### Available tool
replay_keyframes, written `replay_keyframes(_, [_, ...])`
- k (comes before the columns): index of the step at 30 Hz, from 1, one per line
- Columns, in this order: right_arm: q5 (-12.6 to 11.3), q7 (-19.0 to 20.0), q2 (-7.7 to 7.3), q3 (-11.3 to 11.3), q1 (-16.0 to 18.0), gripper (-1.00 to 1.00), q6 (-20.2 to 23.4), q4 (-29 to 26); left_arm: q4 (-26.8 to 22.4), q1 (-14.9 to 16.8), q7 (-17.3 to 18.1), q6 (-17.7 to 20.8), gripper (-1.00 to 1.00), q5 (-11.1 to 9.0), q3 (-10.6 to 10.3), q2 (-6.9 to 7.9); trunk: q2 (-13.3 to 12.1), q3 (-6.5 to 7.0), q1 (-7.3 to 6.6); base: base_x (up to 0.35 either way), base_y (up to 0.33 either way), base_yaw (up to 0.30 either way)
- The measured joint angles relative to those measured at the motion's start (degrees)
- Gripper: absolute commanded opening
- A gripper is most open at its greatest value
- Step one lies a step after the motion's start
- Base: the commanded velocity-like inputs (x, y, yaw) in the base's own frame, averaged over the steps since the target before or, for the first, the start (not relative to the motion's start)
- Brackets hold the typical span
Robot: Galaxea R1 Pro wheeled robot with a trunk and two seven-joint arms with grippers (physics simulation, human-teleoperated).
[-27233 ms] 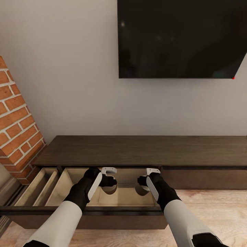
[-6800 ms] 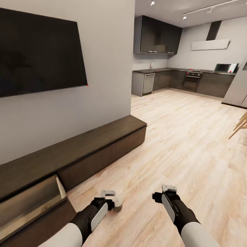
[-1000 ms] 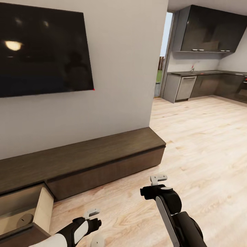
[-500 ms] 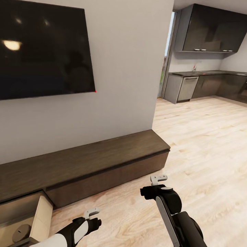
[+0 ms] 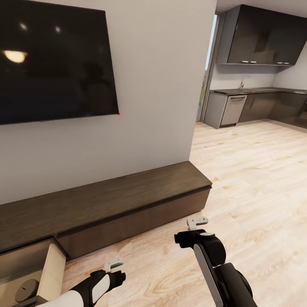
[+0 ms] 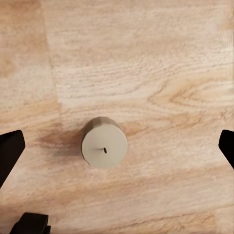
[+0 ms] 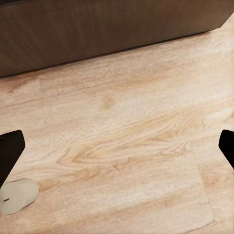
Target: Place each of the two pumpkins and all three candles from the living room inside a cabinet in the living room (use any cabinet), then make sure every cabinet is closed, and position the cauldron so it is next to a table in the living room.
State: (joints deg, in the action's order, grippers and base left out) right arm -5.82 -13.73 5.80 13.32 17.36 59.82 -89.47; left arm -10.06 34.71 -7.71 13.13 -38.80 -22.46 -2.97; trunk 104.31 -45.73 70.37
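Note:
A grey-beige candle (image 6: 104, 143) stands upright on the wood floor, straight below my open left gripper (image 6: 117, 148), whose dark fingertips (image 6: 9, 151) sit wide on either side and touch nothing. The same candle (image 7: 17, 196) shows at the edge of the right wrist view. My right gripper (image 5: 197, 226) hangs open and empty over the floor in front of the long dark-brown cabinet (image 5: 128, 200). My left gripper (image 5: 114, 266) is low, beside the cabinet's open drawer (image 5: 53, 264). Another candle (image 5: 26, 290) lies inside that drawer.
A large black TV (image 5: 55, 64) hangs on the wall above the cabinet. The wall ends past the cabinet's right end, and open wood floor (image 5: 256, 179) runs back to a kitchen with dark units (image 5: 256, 106).
Since a second ago the head view has hardly changed, and the floor candle is still below its bottom edge. Both arms and grippers have kept their pose.

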Motion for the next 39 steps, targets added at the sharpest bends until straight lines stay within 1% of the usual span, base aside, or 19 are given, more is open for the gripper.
replay_keyframes(5, [0.0, 0.0, 0.00, 0.0, 0.0, 1.00, 0.0, 0.0, 0.0, 0.0, 0.0, 0.2, 1.00, 0.0, 0.0, -0.04, 0.0, 0.00, 0.00, 0.000, 0.000, 0.000])
replay_keyframes(10, [0.0, 0.0, 0.00, 0.0, 0.0, 1.00, 0.0, 0.0, 0.0, 0.0, -0.2, 0.4, 1.00, 0.0, 0.0, -0.05, 2.0, -0.89, 1.09, 0.000, 0.000, 0.000])
replay_keyframes(16, [-0.1, 0.1, 0.00, 0.0, 0.0, 1.00, 0.0, 0.0, 0.0, 0.0, -1.4, 0.6, 1.00, -0.1, 0.1, -0.05, 4.4, -1.97, 2.41, 0.000, 0.000, 0.000])
replay_keyframes(39, [-0.2, 0.2, 0.00, 0.1, 0.0, 1.00, 0.0, 0.5, 0.1, -0.1, -1.9, 0.5, 1.00, -0.4, 0.1, 0.01, 13.6, -6.10, 7.46, 0.000, 0.000, 0.000])
